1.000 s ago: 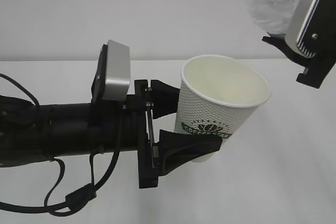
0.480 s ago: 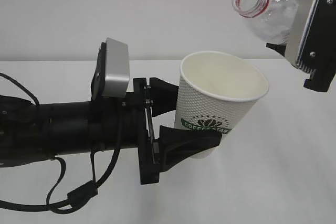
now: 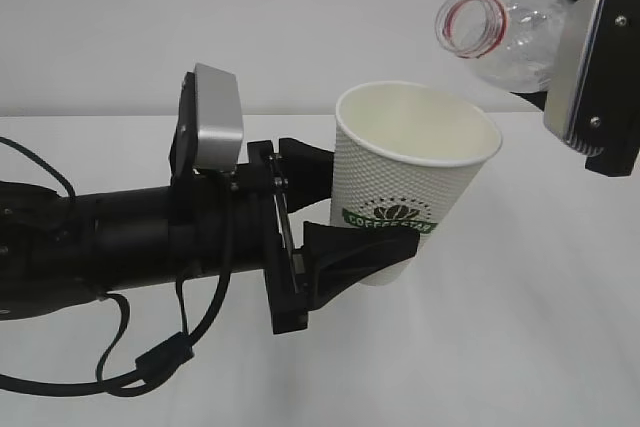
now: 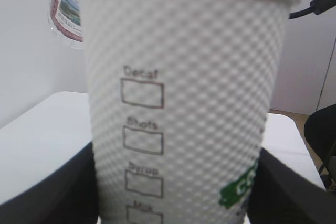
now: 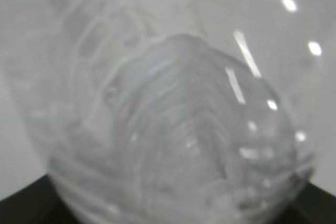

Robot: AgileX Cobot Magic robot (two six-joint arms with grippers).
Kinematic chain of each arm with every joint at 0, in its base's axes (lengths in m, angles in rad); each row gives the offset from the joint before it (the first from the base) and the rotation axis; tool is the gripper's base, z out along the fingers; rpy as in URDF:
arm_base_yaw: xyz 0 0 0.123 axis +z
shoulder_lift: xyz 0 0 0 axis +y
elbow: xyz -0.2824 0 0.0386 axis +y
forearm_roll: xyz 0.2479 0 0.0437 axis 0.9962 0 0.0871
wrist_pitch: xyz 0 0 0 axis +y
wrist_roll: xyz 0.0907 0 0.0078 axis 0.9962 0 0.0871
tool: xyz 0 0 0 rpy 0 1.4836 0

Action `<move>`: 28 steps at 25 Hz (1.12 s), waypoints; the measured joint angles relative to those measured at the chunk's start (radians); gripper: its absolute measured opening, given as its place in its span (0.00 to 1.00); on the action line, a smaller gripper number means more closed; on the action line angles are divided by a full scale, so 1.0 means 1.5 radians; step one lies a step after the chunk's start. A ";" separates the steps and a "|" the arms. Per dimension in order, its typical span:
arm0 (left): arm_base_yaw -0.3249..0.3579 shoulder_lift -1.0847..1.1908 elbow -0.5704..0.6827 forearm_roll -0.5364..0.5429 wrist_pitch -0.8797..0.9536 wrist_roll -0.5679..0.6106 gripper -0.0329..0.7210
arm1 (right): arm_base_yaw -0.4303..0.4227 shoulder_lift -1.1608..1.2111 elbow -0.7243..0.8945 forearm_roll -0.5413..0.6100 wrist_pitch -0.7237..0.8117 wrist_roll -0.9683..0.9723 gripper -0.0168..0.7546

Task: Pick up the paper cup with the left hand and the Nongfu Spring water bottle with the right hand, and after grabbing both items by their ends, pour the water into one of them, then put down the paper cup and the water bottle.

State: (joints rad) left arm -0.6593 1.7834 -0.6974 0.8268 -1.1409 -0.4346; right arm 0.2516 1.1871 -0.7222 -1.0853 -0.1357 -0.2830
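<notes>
The paper cup [image 3: 415, 182] is held off the white table [image 3: 540, 347], roughly upright with a slight tilt, mouth open at top. White tapered wall, dimpled all over, rolled rim, dark green leaf-and-banner logo low on the side. Left wrist view shows the cup [image 4: 184, 103] close up, filling the frame: small printed check boxes labelled Decaf, Shots, Syrup run down the wall, green logo at lower right.

The left hand [image 3: 345, 232] pinches the cup low on its body, one black finger [image 3: 305, 177] behind the wall, the other [image 3: 365, 252] across the front near the base. Silver-grey camera box [image 3: 215, 122] sits on top of the arm, black cables [image 3: 150, 362] loop under it.

The Nongfu Spring water bottle [image 3: 510, 37] is up at top right, above and just to the right of the cup rim, lying near horizontal with the open mouth pointing left. Clear ribbed plastic, red neck ring, no cap on. Looks near empty; no stream visible. The right hand [image 3: 590, 67] grips it at the base end, jaws closed on the bottle. Right wrist view is blurred, just the clear ribbed bottle [image 5: 173, 129] close to the lens.
</notes>
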 joint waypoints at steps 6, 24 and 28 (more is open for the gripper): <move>0.000 0.000 0.000 -0.001 0.000 0.000 0.76 | 0.000 0.000 -0.017 -0.003 0.000 -0.029 0.71; 0.000 0.000 0.000 -0.001 0.000 0.000 0.75 | 0.000 0.000 -0.035 -0.025 0.000 -0.063 0.71; 0.000 0.000 0.000 -0.001 0.000 0.000 0.75 | 0.000 0.000 -0.035 -0.027 0.000 -0.085 0.71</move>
State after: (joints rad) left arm -0.6593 1.7834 -0.6974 0.8249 -1.1409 -0.4346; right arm 0.2516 1.1871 -0.7741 -1.1255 -0.1357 -0.4099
